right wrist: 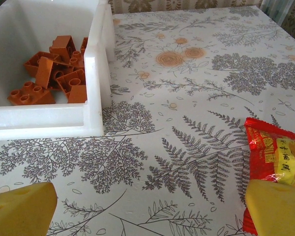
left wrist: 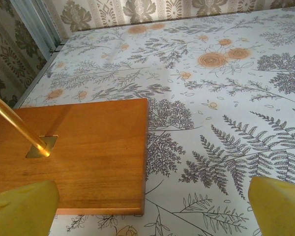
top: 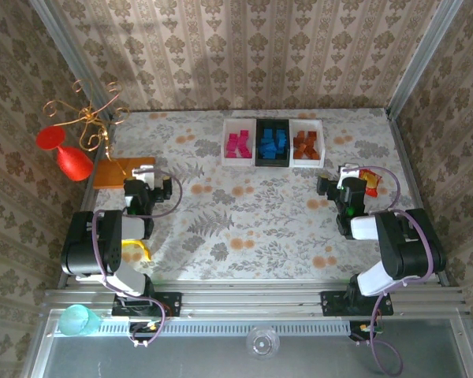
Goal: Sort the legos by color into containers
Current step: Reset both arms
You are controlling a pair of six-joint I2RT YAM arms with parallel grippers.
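Three trays in a row along the far edge of the tabletop (top: 252, 206), walls touching: left white tray (top: 225, 144), black tray (top: 258, 146) between, right white tray (right wrist: 94, 73). Pink legos (top: 238, 144) in the left white tray, blue legos (top: 273, 143) in the black tray, orange-brown legos (right wrist: 51, 69) spread over the middle of the right white tray (studs up on most, a few tipped on their sides).

State of left tool (top: 143, 172): fingers (left wrist: 22, 209) spread wide, gripping nothing. Positioned over the near right corner of the flat orange board (left wrist: 88, 157); right edge of the board running straight up between the fingers. Brass rod (left wrist: 17, 123) seated in a square plate on the board. Left edge of the board close to the metal side frame.

State of right tool (top: 349, 172): fingers (right wrist: 19, 209) spread wide, gripping nothing. Red-yellow snack packet (right wrist: 273, 157) just beside the right finger, its near end hidden behind that finger. Near corner of the right white tray ahead and to the left.

Open room: wide strip of tabletop between tray wall and packet, and a broad stretch between the two arms in front of the trays
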